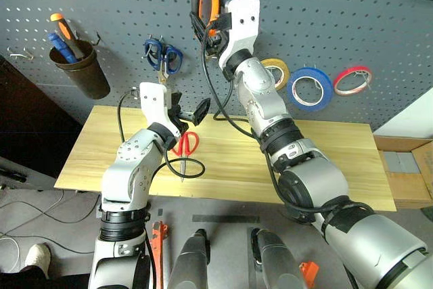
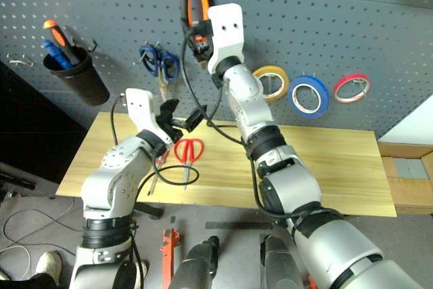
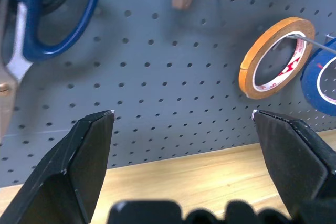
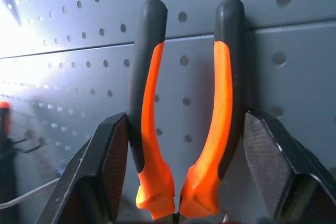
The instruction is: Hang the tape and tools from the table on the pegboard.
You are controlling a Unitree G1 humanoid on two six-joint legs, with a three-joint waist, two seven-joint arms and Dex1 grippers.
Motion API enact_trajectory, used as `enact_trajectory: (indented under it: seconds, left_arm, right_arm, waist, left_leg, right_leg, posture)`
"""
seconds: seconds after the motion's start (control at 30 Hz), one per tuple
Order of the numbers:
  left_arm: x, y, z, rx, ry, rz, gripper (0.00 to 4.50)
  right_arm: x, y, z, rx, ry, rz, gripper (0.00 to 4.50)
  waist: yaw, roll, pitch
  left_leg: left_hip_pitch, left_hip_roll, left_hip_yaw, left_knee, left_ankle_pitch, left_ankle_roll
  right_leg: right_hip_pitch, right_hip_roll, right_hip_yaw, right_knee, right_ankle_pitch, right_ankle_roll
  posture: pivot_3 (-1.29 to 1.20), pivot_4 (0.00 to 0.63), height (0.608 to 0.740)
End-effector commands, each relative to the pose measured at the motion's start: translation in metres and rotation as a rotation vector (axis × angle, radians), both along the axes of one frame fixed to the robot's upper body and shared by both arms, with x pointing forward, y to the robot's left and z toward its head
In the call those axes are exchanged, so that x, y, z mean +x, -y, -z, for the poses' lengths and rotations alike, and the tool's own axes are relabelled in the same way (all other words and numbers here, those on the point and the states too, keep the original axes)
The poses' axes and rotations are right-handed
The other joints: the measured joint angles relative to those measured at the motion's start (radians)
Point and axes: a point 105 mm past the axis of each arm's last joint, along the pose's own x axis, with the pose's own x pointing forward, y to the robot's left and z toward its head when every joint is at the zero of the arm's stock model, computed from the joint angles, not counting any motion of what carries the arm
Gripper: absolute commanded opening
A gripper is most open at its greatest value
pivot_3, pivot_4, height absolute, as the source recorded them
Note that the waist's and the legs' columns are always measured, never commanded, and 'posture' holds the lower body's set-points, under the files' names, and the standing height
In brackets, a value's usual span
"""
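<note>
Orange-and-black pliers (image 1: 206, 1) sit pinched in the right gripper (image 1: 214, 32), handles pointing straight up at top centre of the frame, right against the pegboard (image 1: 325, 11). From the wrist you see both handles standing between the black fingers (image 4: 105, 166), long axis vertical, the dotted panel close behind. That's the relation to watch: the pliers need a hook, and I can't make out one just above them, so the arm must find it. The right arm is stretched high, forearm climbing from lower right to the centre.

Lower left of centre, the left gripper (image 1: 189, 112) is spread wide and empty, hovering over the table (image 1: 338, 160), pointing toward the board. Just beneath it lie the small red-handled scissors (image 2: 188, 153), blades toward the near edge, so the left arm is clearly nearer them. The blue tape (image 1: 311, 88) already hangs right of centre, between a yellow roll (image 1: 276, 72) and a red roll (image 1: 353, 80). Blue-handled scissors (image 1: 162, 57) hang left of the pliers.
</note>
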Motion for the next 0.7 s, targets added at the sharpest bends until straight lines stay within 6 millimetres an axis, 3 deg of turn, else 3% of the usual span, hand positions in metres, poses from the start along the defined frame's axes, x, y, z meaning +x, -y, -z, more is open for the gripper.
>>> enact_trajectory:
  seconds: [0.03, 0.53, 0.7]
  left_arm:
    - [-0.006, 0.003, -0.007, 0.018, 0.046, 0.023, 4.5]
    - [-0.003, 0.002, -0.008, 0.026, 0.055, 0.028, 4.5]
    - [-0.004, 0.002, -0.007, 0.029, 0.052, 0.028, 4.5]
  right_arm:
    - [-0.014, 0.012, -0.043, 0.058, 0.165, 0.05, 2.71]
    - [-0.026, 0.026, -0.051, 0.036, 0.279, 0.144, 2.71]
    - [-0.018, 0.019, -0.028, -0.007, 0.195, 0.128, 2.71]
  waist:
    - [0.002, 0.0, 0.002]
    - [0.002, 0.0, 0.003]
    - [0.002, 0.0, 0.003]
  left_leg:
    - [0.0, 0.0, 0.0, 0.0, 0.0, 0.0]
    - [-0.012, 0.0, 0.0, -0.001, 0.002, -0.003]
    - [-0.012, 0.0, 0.0, -0.001, 0.002, -0.003]
  right_leg:
    - [0.0, 0.0, 0.0, 0.0, 0.0, 0.0]
    - [-0.016, 0.0, 0.0, 0.003, 0.002, -0.002]
    - [-0.016, 0.0, 0.0, 0.003, 0.002, -0.002]
  posture:
    - [0.02, 0.318, 0.74]
    - [0.01, 0.307, 0.74]
    - [0.02, 0.308, 0.74]
